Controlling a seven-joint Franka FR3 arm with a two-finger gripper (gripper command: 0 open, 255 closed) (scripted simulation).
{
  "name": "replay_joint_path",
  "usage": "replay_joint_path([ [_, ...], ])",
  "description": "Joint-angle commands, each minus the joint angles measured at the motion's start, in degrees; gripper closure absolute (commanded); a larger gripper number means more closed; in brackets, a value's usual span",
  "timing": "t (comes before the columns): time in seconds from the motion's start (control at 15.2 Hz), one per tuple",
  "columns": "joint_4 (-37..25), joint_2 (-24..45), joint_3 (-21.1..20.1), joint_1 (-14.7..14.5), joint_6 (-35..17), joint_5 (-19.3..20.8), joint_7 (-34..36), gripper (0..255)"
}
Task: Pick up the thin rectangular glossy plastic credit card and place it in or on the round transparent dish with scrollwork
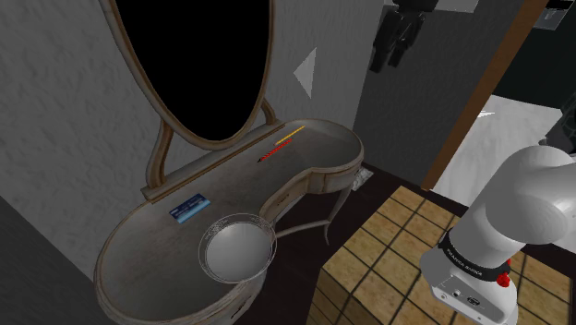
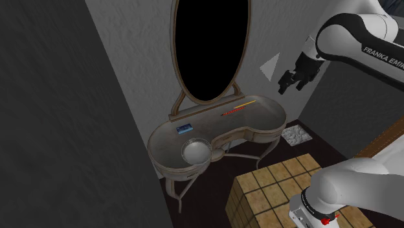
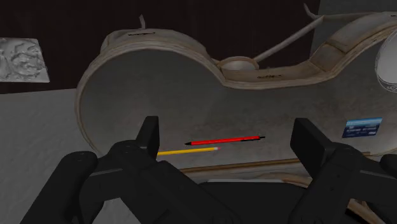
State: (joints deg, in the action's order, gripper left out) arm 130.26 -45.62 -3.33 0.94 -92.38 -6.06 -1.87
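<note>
A small blue credit card [image 1: 189, 208] [image 2: 186, 129] [image 3: 363, 127] lies flat on the grey kidney-shaped vanity table [image 1: 152, 258] [image 2: 259, 120] [image 3: 159, 95], close to the mirror's base. The round transparent dish [image 1: 238, 249] [image 2: 195, 151] [image 3: 387, 60] stands near the table's front edge, a short way from the card. My black gripper [image 1: 392, 42] [image 2: 288, 83] [image 3: 229, 143] hangs high above the table's other end, far from both. Its fingers [image 3: 149, 133] stand apart and open with nothing between them.
A red pen [image 3: 222, 139] [image 2: 232, 111] and a yellow pencil [image 3: 186, 151] [image 1: 292, 136] lie below the gripper. An oval mirror [image 1: 198, 65] drawn black rises at the table's back. A tiled box [image 2: 272, 188] stands beside it; a white crumpled object [image 2: 294, 135] lies on the floor.
</note>
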Motion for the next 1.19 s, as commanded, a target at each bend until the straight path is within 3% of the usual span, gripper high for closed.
replay_joint_path([
  [0.0,0.0,0.0,0.0,0.0,0.0,0.0,0.0,0],
  [0.53,4.6,10.0,3.0,-6.3,-17.0,-3.7,-15.3,0],
  [1.12,2.8,25.2,5.6,-14.5,-31.6,-11.2,-34.6,0],
])
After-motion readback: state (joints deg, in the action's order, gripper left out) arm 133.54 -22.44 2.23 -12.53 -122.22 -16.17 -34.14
